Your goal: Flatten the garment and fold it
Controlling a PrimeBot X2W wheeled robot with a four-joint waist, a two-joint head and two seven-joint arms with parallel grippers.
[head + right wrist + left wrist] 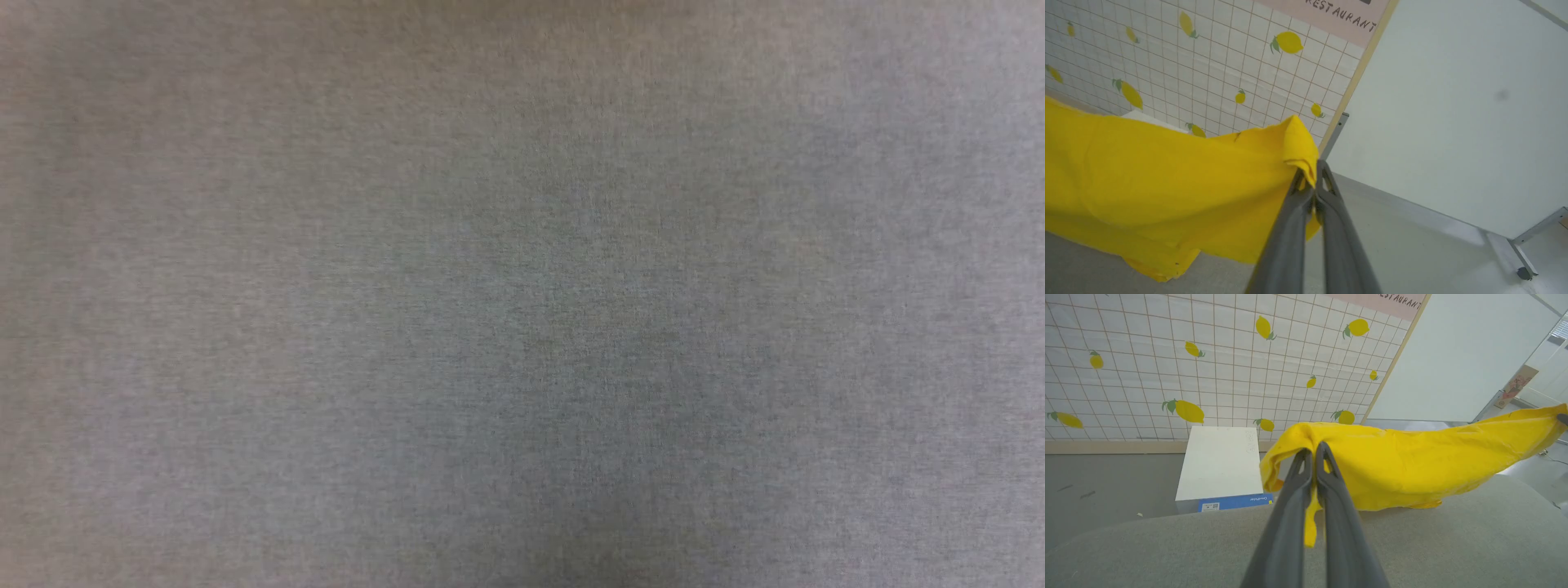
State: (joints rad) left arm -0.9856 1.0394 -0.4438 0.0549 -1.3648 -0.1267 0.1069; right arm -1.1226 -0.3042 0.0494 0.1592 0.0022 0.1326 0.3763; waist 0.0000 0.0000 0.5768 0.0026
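Garment hangs stretched between both grippers above grey fabric surface, plain yellow side showing. Left gripper is closed, a bunched corner pinched between its fingers, a strip of cloth dangling between them. Right gripper is clamped on the other corner; in the left wrist view it's just a dark tip at the frame edge. Garment's far end is cut off in the right wrist view. Lower hem sags near the surface, can't tell if touching. White box sits behind, by lemon-tile wall. Head view is blurry grey fabric.
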